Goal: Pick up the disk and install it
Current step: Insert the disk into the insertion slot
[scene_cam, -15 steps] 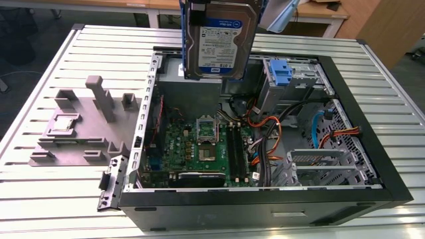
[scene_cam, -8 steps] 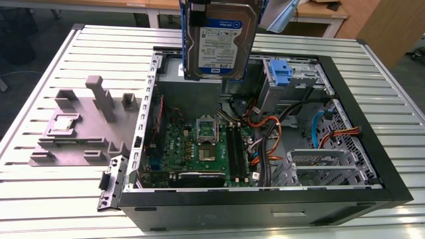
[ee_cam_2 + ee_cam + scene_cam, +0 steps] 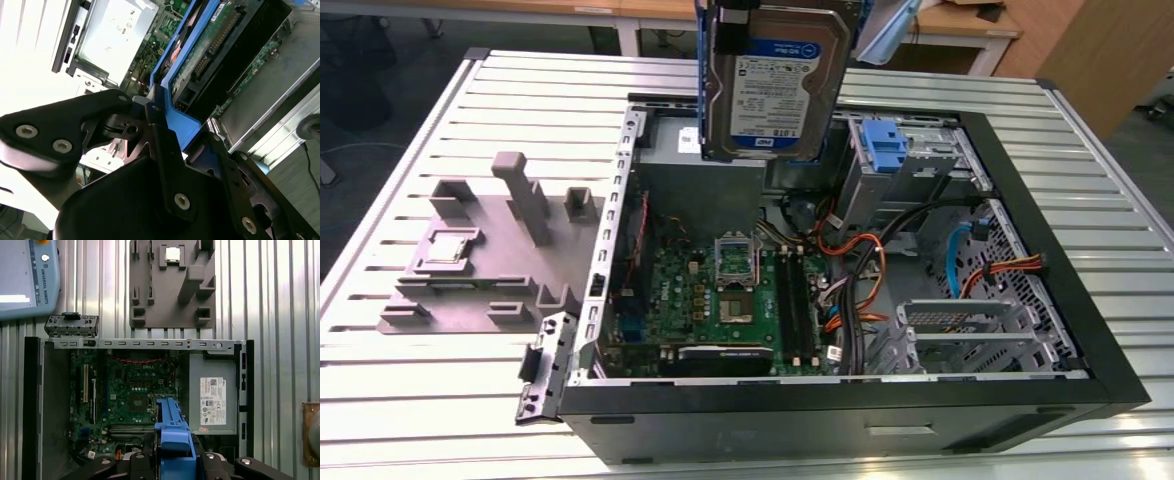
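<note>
Slatted table (image 3: 414, 400) under disk (image 3: 771, 60); label (image 3: 783, 100) in exterior view

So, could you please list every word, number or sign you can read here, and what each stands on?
Only a few words can be quoted reliably:
Label on the disk: white-and-blue, "WD Blue" and "1.0TB", other print too small.
power-supply label: fine print, too small.
teach pendant: edge lettering, "UNIVERSAL ROBOTS".
motherboard: "DELL"; tiny markings, unreadable.

disk (image 3: 781, 85) held clear above open case (image 3: 854, 420), cables (image 3: 861, 255) crossing interior
</note>
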`<state>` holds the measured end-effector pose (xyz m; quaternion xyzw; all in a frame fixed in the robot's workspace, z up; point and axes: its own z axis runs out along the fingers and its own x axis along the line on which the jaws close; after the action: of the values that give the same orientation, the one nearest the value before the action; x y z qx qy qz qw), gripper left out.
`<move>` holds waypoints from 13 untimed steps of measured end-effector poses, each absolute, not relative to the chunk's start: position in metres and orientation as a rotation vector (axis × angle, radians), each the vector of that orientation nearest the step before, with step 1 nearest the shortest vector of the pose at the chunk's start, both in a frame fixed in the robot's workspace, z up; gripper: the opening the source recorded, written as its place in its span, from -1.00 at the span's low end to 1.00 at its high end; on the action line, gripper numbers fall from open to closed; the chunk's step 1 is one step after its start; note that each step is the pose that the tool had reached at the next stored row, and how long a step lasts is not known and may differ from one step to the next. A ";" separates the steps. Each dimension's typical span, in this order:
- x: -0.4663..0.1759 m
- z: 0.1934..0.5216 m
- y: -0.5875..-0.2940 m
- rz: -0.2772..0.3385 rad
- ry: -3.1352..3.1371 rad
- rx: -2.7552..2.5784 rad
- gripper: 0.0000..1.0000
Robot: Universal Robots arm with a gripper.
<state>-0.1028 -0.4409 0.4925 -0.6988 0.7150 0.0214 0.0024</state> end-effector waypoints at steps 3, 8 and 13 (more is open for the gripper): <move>-0.102 0.492 -0.441 0.063 2.245 -2.193 -0.26; -0.102 0.493 -0.446 0.057 2.248 -2.196 -0.26; -0.102 0.492 -0.455 0.054 2.249 -2.197 -0.26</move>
<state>-0.1020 -0.4548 0.4925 -0.6987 0.7152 0.0171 -0.0017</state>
